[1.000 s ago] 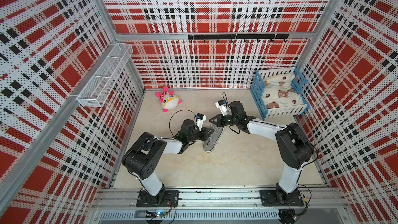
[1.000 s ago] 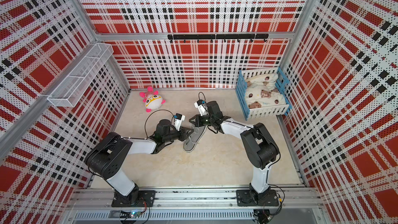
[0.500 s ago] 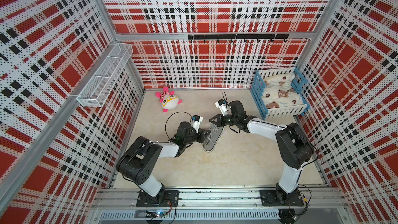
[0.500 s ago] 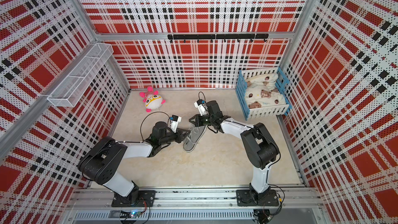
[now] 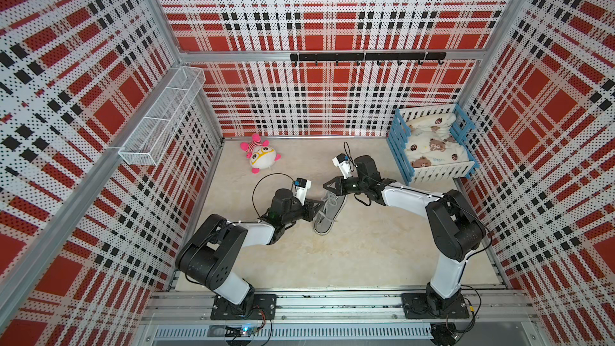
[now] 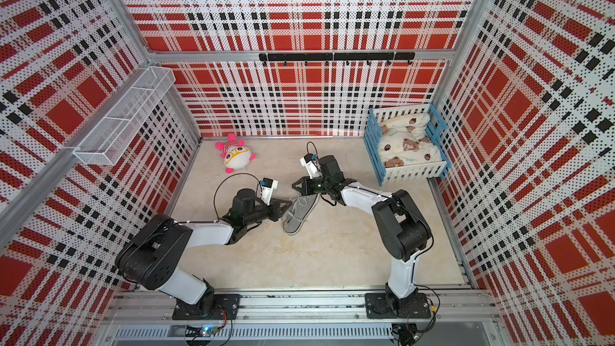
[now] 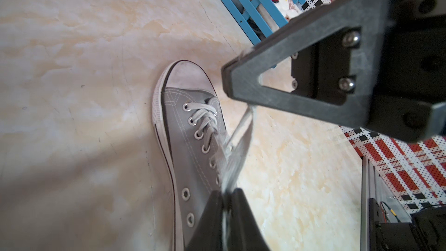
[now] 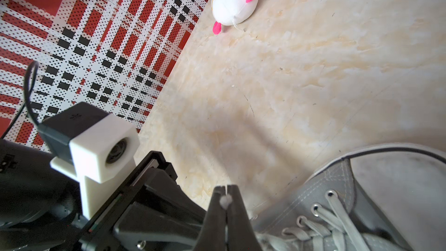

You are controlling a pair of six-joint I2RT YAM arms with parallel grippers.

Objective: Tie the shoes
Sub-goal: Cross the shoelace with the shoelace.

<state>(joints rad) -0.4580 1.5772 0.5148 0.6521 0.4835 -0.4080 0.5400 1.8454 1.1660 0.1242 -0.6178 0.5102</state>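
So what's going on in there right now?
Both arms are working on the grey sneaker, which lies flat on the tabletop. The left jaws are shut on one lace, drawn up off the shoe. The right jaws pinch the tip of the other lace. No bow shows yet. The plush toy and the blue crate sit apart from the shoe.

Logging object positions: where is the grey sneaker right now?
In a top view the grey sneaker lies on the floor between the left gripper and right gripper.
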